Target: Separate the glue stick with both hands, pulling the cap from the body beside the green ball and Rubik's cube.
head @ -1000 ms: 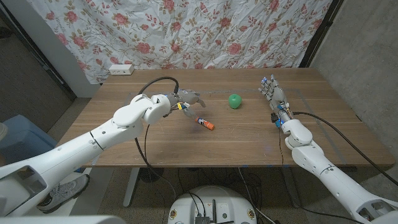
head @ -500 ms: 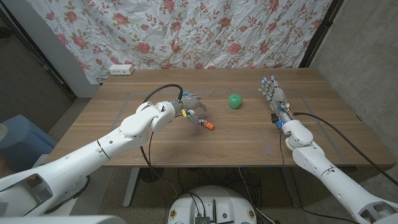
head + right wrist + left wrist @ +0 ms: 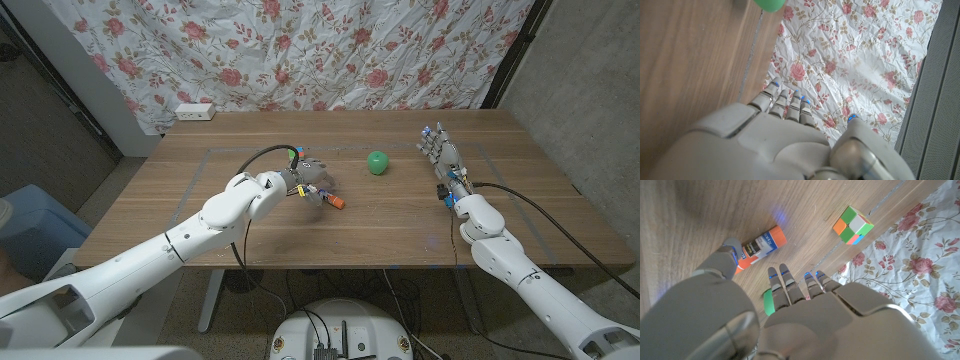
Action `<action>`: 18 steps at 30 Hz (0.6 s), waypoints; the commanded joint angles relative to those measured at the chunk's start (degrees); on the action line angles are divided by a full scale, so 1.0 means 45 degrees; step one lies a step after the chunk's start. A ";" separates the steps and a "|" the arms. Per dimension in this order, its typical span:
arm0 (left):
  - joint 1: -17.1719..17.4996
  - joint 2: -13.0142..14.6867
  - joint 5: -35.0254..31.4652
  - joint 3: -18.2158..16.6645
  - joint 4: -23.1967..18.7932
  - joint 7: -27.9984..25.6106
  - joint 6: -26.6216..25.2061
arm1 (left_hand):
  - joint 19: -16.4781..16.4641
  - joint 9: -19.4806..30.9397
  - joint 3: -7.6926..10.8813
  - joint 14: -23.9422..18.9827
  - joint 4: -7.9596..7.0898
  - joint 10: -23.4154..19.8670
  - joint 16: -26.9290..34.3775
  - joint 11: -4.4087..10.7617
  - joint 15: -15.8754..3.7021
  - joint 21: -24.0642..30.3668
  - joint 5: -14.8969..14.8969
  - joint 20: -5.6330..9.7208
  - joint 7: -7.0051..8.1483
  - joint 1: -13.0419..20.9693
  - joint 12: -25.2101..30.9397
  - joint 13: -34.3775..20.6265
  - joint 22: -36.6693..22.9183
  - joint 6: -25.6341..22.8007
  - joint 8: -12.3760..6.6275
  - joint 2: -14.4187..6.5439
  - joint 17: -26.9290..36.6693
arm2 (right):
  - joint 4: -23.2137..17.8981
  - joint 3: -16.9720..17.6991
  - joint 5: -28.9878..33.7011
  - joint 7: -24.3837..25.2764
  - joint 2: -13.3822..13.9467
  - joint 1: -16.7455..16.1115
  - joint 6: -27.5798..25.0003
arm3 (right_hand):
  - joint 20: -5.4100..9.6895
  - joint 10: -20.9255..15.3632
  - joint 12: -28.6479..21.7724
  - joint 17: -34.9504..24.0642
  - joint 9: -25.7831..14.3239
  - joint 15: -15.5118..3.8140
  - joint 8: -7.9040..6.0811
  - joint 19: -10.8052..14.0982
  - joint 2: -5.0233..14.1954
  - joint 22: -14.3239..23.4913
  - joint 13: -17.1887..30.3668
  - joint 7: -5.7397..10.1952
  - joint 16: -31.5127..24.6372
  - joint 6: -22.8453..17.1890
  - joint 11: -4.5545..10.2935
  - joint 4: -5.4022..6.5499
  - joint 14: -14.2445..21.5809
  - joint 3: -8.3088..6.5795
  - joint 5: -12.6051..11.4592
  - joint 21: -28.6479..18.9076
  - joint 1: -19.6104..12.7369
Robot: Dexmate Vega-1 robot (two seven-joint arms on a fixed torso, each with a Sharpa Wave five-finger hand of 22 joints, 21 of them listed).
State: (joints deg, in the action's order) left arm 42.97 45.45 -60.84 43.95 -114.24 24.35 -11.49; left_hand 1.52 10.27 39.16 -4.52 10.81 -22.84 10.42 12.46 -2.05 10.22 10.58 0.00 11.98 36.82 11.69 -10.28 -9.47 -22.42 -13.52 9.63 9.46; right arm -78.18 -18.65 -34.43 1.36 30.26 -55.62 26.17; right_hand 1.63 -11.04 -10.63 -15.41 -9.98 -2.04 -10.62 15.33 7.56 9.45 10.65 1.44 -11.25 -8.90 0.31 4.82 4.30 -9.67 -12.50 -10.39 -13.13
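Glue stick [image 3: 334, 201], orange-capped, lies on the wooden desk [image 3: 400, 225] near its middle, just beside the left hand [image 3: 312, 178], whose fingers [image 3: 785, 282] are extended above it; the thumb tip appears to touch the stick's end, with no grip visible. Green ball [image 3: 377, 162] sits apart, farther back. Rubik's cube [image 3: 853, 224] rests near the desk's far edge. Right hand [image 3: 440, 155] stands at the right side, fingers straight and apart, holding nothing.

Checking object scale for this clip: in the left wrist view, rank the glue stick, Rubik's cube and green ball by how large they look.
1. Glue stick, longest.
2. Rubik's cube, more compact.
3. Green ball: unsure, since only a sliver shows behind the left hand, so its rank is not reliable.
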 commanded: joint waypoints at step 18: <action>-0.0114 -0.0266 -0.0088 0.0259 0.0927 -0.1432 0.0509 | -0.0771 0.0043 -0.0557 -0.1246 -0.0084 -0.1836 0.0176 0.0002 -0.0951 0.0163 0.0068 0.0087 0.0046 0.1289 0.0075 -0.0043 -0.0027 -0.1032 -0.0258 -0.0282 0.0032 | 0.0020 0.0051 0.0040 0.0166 -0.0037 -0.0042 -0.0002 | -0.0040 -0.0002 -0.0082 0.0020 -0.0036 -0.0003 -0.0078 0.0047 0.0024 0.0023 0.0008 0.0028 -0.0110 -0.0201 0.0015 -0.0077 0.0074 -0.0133 0.0039 -0.0079 0.0080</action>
State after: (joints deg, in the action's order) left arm 42.59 44.38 -61.86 44.89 -111.25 20.24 -10.16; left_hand -1.37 10.26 37.05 -9.41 10.29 -30.31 10.87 12.48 -2.29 10.66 10.59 0.42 12.09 41.73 11.70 -10.28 -9.47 -26.24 -14.42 8.35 9.46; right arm -78.37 -18.45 -34.47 1.79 30.33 -55.78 25.96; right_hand 1.63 -11.04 -10.63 -15.15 -9.98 -2.04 -10.62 15.33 7.56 9.45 10.66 1.48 -11.47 -9.34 0.31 4.66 4.30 -9.83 -12.48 -10.39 -13.13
